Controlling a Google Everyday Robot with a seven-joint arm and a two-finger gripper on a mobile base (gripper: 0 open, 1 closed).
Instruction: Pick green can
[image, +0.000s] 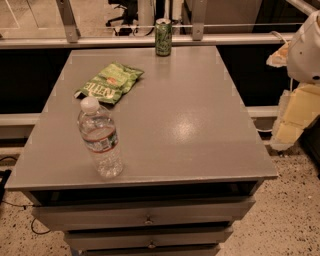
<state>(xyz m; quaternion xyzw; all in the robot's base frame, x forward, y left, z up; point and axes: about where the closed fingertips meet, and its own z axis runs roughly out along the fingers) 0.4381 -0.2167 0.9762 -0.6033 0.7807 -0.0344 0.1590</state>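
The green can (163, 37) stands upright at the far edge of the grey cabinet top (200, 125), near its middle. It is slim, with pale markings and a silver top. My arm's white shell (306, 49) shows at the right edge of the view. My gripper (294, 116) hangs below it, off the right side of the cabinet and level with the top's middle. It is far from the can and touches nothing on the top.
A flat crinkled green chip bag (110, 81) lies at the left back of the top. A clear water bottle (100, 139) with a white cap stands at the front left. Drawers (148, 218) sit below the front edge. A railing and window (100, 35) run behind the cabinet.
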